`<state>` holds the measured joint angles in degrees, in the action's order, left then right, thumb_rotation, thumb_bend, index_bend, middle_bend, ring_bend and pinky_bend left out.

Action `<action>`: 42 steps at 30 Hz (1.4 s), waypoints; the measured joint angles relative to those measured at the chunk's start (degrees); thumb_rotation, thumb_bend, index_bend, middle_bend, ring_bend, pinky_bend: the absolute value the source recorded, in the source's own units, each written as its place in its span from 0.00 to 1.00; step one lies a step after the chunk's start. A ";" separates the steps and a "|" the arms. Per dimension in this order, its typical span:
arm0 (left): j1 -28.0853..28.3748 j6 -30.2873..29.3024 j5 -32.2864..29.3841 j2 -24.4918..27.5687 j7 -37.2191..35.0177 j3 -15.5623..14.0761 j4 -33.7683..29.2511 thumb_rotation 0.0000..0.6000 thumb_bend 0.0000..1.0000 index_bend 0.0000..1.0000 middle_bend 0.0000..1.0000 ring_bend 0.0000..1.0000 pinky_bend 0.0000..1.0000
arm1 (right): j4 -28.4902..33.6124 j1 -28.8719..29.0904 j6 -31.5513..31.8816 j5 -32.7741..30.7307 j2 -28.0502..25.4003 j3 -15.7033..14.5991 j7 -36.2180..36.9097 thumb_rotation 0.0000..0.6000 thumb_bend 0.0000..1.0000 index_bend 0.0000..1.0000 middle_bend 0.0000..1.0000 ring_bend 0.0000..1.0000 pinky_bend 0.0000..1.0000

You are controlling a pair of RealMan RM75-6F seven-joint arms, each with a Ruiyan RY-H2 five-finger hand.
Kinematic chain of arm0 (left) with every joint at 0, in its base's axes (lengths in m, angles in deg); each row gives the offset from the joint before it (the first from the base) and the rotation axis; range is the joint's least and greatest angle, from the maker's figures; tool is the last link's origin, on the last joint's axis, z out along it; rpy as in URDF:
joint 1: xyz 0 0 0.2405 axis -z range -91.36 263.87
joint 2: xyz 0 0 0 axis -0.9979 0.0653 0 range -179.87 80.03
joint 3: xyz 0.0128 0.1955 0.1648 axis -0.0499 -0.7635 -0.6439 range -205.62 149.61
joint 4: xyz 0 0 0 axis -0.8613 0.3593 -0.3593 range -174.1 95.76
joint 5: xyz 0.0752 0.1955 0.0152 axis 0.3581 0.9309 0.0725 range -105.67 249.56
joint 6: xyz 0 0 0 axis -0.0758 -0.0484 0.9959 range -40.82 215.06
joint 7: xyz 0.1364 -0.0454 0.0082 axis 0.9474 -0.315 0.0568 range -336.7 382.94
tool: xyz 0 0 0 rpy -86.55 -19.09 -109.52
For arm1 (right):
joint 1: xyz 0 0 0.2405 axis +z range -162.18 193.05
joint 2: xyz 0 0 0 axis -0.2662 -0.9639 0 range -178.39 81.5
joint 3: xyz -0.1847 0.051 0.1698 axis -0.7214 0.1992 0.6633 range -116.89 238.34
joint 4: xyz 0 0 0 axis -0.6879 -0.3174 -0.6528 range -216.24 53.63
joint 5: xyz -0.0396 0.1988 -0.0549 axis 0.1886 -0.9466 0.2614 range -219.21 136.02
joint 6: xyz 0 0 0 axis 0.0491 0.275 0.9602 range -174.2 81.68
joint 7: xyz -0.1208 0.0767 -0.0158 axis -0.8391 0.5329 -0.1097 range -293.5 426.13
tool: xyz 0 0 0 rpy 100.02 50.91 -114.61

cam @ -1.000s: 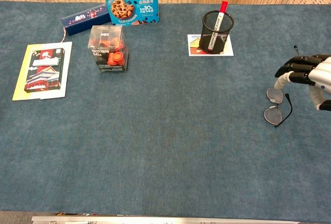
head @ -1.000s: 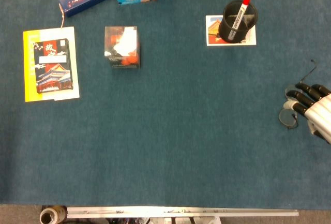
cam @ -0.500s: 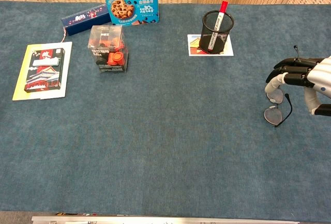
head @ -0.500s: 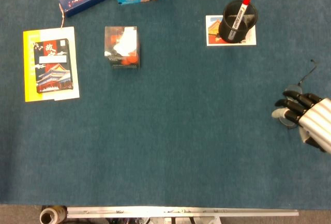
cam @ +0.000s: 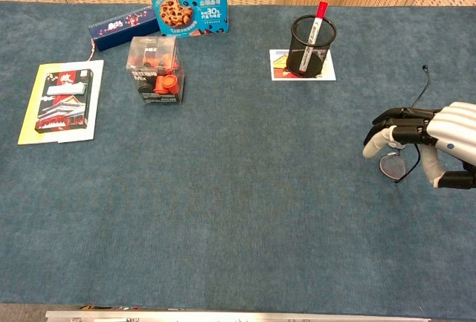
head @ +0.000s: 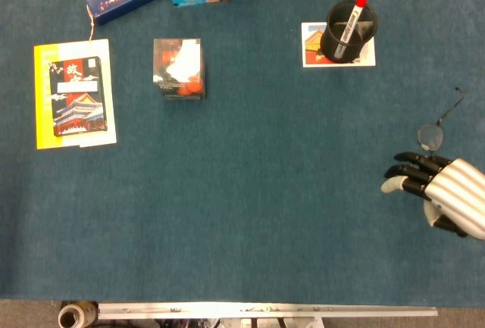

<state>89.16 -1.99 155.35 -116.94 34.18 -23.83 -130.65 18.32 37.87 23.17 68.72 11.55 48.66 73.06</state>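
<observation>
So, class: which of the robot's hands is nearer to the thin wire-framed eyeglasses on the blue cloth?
The right hand is nearer, poised directly over the wire-framed eyeglasses. The left hand appears in neither view.

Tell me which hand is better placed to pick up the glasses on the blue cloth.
The right hand. It hovers directly over the glasses, fingers spread and holding nothing, partly covering them in the chest view. The left hand shows in neither view, so it is probably farther away.

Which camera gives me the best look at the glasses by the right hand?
The head view: the glasses lie mostly in the open beyond the right hand, one lens and a temple arm clear. In the chest view the hand covers much of the glasses.
</observation>
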 measured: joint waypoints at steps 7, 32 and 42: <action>0.17 0.22 -0.26 0.09 0.01 0.23 -0.04 1.00 0.52 0.45 0.52 0.50 0.63 | 0.96 0.81 -1.69 0.36 -0.72 -1.51 2.24 1.00 1.00 0.34 0.31 0.16 0.37; 0.13 0.09 -0.12 0.11 0.14 0.19 -0.23 1.00 0.52 0.45 0.52 0.50 0.63 | -0.18 -0.31 -2.81 -1.72 -1.16 -2.71 1.73 1.00 1.00 0.36 0.32 0.17 0.38; 0.15 0.20 -0.23 0.11 0.18 0.18 -0.20 1.00 0.52 0.45 0.52 0.50 0.63 | -0.94 -0.65 -3.09 -3.04 -1.05 -2.21 0.78 1.00 1.00 0.36 0.32 0.17 0.38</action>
<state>89.31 -1.80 155.12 -116.83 34.36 -23.65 -130.84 17.38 37.23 20.08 65.67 10.50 46.45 73.84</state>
